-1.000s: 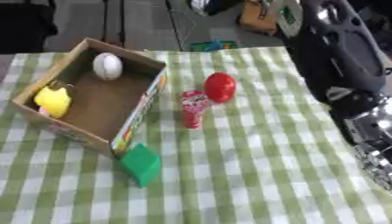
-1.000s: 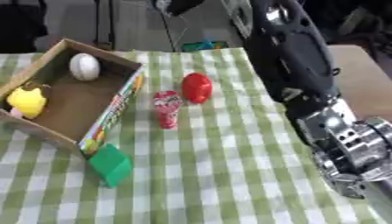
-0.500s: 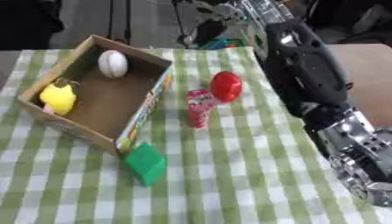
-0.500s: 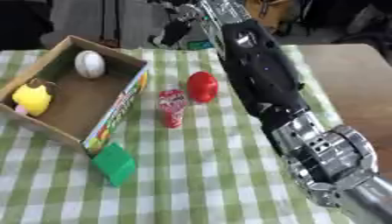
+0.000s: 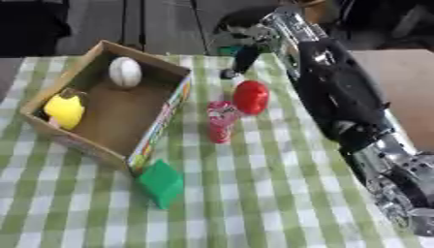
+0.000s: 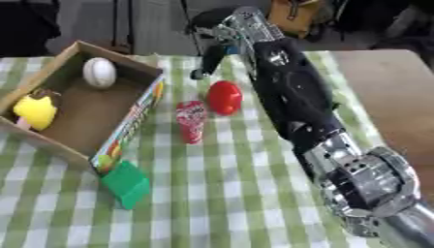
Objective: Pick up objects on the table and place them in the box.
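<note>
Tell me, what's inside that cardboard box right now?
Inside the cardboard box lie a white ball at the far end and a yellow toy by the left wall. The near wall hides the floor strip right behind it.

Soft even indoor light, bright on the checked tablecloth [image 5: 254,193], dark murky background behind, faint shadows inside the cardboard box [image 5: 161,121], whole picture blurred, right arm [image 6: 292,101] smeared, silver joints glinting
</note>
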Available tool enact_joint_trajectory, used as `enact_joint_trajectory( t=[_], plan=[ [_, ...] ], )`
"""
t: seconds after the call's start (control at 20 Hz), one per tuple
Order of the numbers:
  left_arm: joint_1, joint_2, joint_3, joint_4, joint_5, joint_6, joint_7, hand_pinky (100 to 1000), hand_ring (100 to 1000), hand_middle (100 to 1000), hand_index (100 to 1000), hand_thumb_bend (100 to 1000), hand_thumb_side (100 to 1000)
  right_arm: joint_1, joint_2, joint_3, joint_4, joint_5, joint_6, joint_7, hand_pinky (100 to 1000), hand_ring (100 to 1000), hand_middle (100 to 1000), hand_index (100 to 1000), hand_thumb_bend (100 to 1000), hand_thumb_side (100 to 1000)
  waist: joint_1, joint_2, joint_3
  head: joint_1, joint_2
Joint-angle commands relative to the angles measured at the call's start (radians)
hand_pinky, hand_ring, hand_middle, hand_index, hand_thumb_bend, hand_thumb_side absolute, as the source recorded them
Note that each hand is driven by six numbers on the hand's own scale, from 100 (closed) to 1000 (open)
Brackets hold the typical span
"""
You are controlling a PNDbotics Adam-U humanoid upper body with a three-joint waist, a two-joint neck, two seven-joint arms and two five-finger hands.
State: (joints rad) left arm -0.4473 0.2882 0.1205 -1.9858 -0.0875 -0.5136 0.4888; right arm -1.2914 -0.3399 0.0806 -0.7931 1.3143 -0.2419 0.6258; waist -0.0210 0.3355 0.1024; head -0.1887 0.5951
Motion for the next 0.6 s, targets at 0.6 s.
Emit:
enact_joint_trajectory(
  t=[0.6],
  plan=[
    [0.001,0.020,0.009,-0.014,-0.008,0.007,0.001,831,851,820,828,120,1000,0.042,-0.139,0.027,-0.053,-0.203,0.006,0.220,802,949,1000,1000,523,394,0.006,-0.029,-0.018,0.027,-0.003]
  ],
)
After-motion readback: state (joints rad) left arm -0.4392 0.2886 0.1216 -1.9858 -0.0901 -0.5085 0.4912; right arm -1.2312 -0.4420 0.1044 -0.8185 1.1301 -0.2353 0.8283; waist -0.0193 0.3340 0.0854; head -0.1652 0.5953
